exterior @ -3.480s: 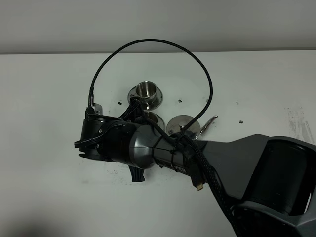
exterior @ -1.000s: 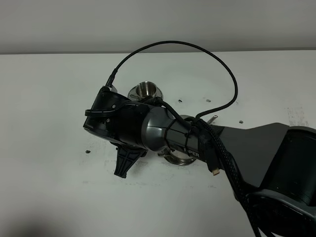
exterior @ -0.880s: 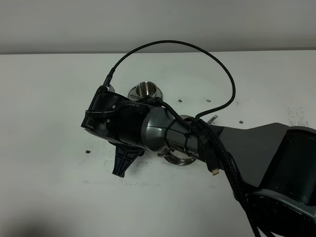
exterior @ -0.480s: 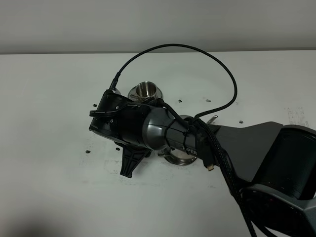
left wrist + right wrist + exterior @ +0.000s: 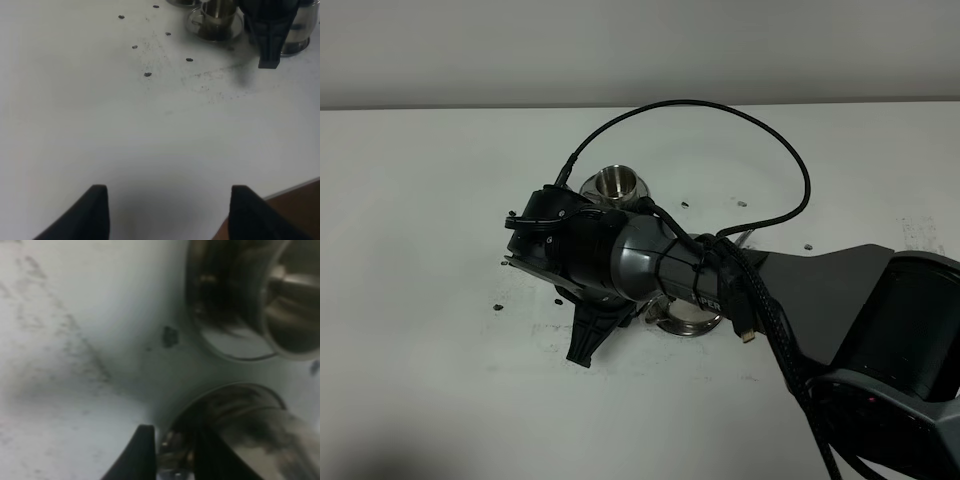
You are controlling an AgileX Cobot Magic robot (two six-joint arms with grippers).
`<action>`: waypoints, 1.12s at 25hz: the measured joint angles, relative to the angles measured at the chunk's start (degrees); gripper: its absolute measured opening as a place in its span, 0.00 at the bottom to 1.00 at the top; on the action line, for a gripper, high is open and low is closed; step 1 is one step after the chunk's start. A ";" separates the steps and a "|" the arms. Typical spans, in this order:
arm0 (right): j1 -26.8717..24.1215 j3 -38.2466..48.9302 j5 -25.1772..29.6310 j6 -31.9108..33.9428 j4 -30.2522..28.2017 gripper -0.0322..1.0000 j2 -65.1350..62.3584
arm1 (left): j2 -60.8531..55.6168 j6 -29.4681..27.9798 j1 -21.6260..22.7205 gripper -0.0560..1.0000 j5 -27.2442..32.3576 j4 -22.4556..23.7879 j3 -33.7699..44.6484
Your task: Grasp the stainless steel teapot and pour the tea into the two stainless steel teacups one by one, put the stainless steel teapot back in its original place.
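The stainless steel teapot (image 5: 303, 25) stands on the white table (image 5: 90, 125) just beside the nearer of the two stainless steel teacups (image 5: 216, 14), which sits on its saucer (image 5: 200, 27). The other cup (image 5: 613, 182) is farther back, and from above the pot is almost wholly hidden under the right arm (image 5: 650, 265). The right gripper (image 5: 172, 442) reaches across the middle and is clenched nearly tight, its dark fingers pinching a shiny steel part at the pot's side, too blurred to name for certain. The left gripper (image 5: 167, 212) hangs well apart from the steelware, low over the table, its fingers spread wide and gripping nothing.
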 joint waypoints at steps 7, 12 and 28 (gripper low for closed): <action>0.20 0.00 0.02 3.24 2.34 0.24 -0.32 | 0.00 0.00 0.00 0.55 0.00 0.00 0.00; 0.20 0.00 0.02 6.36 3.31 0.24 -0.34 | 0.00 0.00 0.00 0.55 0.00 0.00 0.00; 0.02 0.92 0.01 8.99 2.72 0.25 -2.82 | 0.00 0.00 0.00 0.55 0.00 0.00 0.00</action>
